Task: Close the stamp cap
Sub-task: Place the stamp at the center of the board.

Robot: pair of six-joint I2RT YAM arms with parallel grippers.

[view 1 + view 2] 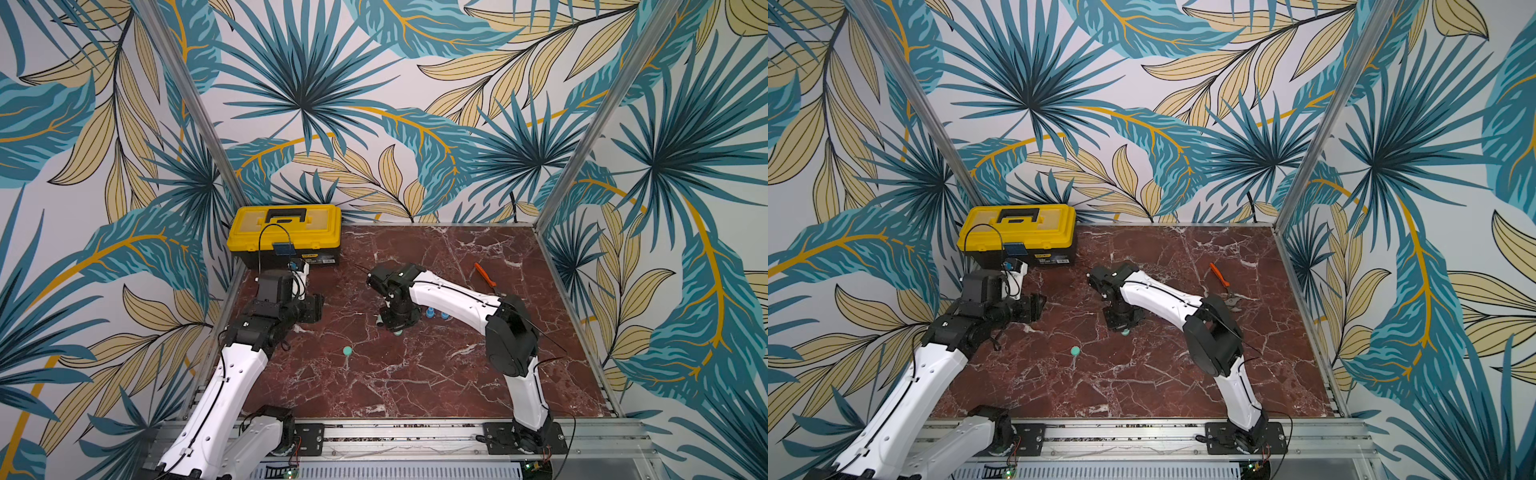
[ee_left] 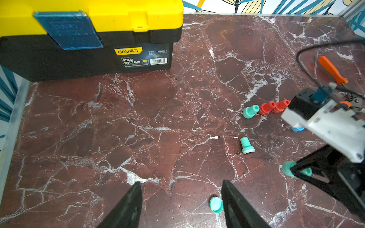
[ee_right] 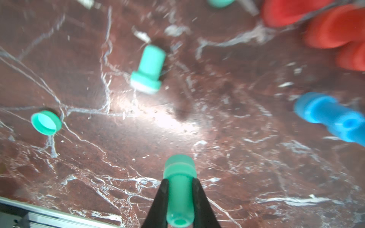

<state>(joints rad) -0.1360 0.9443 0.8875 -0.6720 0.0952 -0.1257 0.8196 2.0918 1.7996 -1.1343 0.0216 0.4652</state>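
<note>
The right claw (image 3: 180, 181) is clamped on the narrow handle of a green stamp (image 3: 179, 197), one black finger on each side. The stamp's broad end points out past the fingertips toward the marble table (image 3: 246, 161). The left claw (image 2: 181, 205) stands roughly half apart and holds nothing. The loose green cap (image 2: 216, 205) lies on the table with its hollow side showing. In the left wrist view it sits just inside one finger, and contact cannot be judged there. Both top views settle it: the cap rests on open marble, near the left claw but apart from it, between the two arms. In the top views the right claw points down at mid-table, and only a sliver of the held stamp shows beneath it. The wrist views give far more. A second green stamp (image 3: 148, 69) lies on its side with a white face at its broad end. Two red stamps (image 2: 273, 106) stand side by side next to a third green stamp (image 2: 249, 111). In the top views the right arm hides both reds. Two blue stamps (image 1: 436, 313) show just beside the right claw in a top view, and the right wrist view shows them close but blurred. The yellow toolbox (image 1: 286, 232) in the far corner and the orange-handled pliers (image 1: 484, 276) (their jaws are tucked behind the right arm) appear in the top and left wrist views only.
</note>
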